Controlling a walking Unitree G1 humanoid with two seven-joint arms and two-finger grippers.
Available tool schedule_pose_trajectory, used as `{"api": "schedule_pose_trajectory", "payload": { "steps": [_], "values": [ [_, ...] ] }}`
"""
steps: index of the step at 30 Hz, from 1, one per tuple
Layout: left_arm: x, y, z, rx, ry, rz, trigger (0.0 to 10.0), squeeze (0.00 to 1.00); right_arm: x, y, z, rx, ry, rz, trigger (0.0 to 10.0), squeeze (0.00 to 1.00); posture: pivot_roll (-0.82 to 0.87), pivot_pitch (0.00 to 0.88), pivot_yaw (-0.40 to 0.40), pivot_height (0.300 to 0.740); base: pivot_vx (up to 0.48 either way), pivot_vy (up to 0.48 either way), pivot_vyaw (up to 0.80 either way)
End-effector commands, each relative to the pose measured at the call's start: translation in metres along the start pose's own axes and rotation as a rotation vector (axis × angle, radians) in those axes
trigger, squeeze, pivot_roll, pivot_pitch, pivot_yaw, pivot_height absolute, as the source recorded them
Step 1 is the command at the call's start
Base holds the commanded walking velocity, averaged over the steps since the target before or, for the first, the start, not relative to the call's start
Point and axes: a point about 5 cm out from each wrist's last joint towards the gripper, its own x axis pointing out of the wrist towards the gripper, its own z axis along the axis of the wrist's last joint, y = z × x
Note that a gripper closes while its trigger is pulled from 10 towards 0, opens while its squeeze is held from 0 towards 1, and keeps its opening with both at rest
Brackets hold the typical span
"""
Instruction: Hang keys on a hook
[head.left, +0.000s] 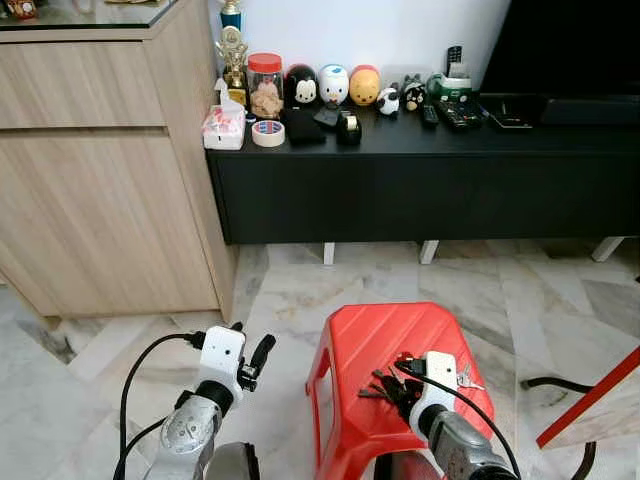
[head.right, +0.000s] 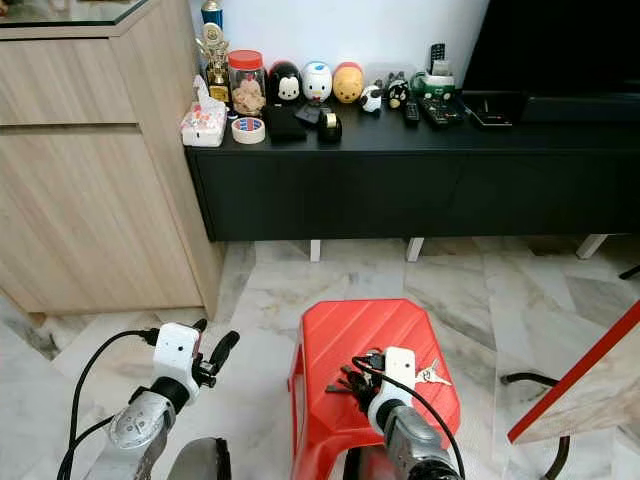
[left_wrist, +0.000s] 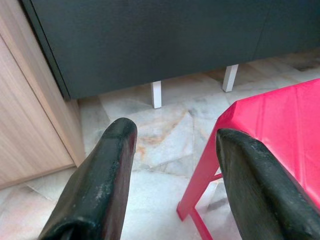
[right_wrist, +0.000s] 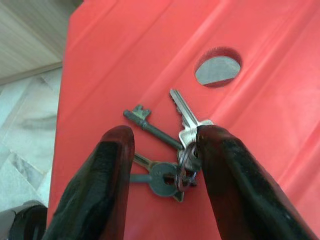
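A bunch of keys (right_wrist: 167, 165) on a ring lies on top of a red plastic stool (head.left: 370, 330): dark old-style keys and some silver keys. My right gripper (right_wrist: 165, 135) hovers just over the stool top, open, one black finger on each side of the bunch. The right finger (right_wrist: 220, 155) touches or nearly touches the ring. From the head, the right gripper (head.left: 398, 385) sits over the dark keys (head.left: 375, 388). My left gripper (head.left: 255, 358) hangs open above the floor to the left of the stool, holding nothing.
A low black cabinet (head.left: 420, 180) stands ahead against the wall, carrying figurines, a jar (head.left: 265, 86), tape and remotes. A wooden cupboard (head.left: 100, 180) is at left. A red-edged board (head.left: 590, 400) and its black tubular leg lie right of the stool.
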Motion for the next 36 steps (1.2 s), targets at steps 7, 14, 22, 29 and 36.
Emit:
{"api": "schedule_pose_trajectory", "payload": {
  "steps": [7, 14, 22, 29, 36],
  "values": [
    [-0.002, 0.000, -0.005, 0.009, 0.021, -0.003, 10.0, 0.00, 0.006, 0.008, 0.022, 0.000, -0.047, 0.006, 10.0, 0.00, 0.08, 0.000, -0.077, 0.599, 0.000, 0.000, 0.00],
    [-0.002, -0.001, -0.005, 0.007, 0.020, -0.004, 10.0, 0.00, -0.006, -0.016, 0.010, -0.060, -0.066, 0.020, 10.0, 0.00, 0.08, 0.000, -0.077, 0.599, 0.000, 0.000, 0.00],
    [-0.004, 0.000, -0.007, 0.008, 0.027, -0.001, 10.0, 0.00, -0.005, -0.012, 0.013, -0.164, -0.064, 0.025, 10.0, 0.00, 0.08, 0.000, -0.077, 0.599, 0.000, 0.000, 0.00],
    [-0.004, 0.000, -0.007, 0.008, 0.027, -0.001, 10.0, 0.00, -0.004, -0.007, 0.017, -0.179, -0.097, 0.075, 10.0, 0.00, 0.08, 0.000, -0.077, 0.599, 0.000, 0.000, 0.00],
    [-0.003, 0.000, -0.007, 0.009, 0.026, 0.002, 10.0, 0.00, -0.007, -0.014, 0.004, -0.234, -0.013, 0.062, 10.0, 0.00, 0.08, 0.000, -0.079, 0.599, 0.000, 0.000, 0.00]
  ]
}}
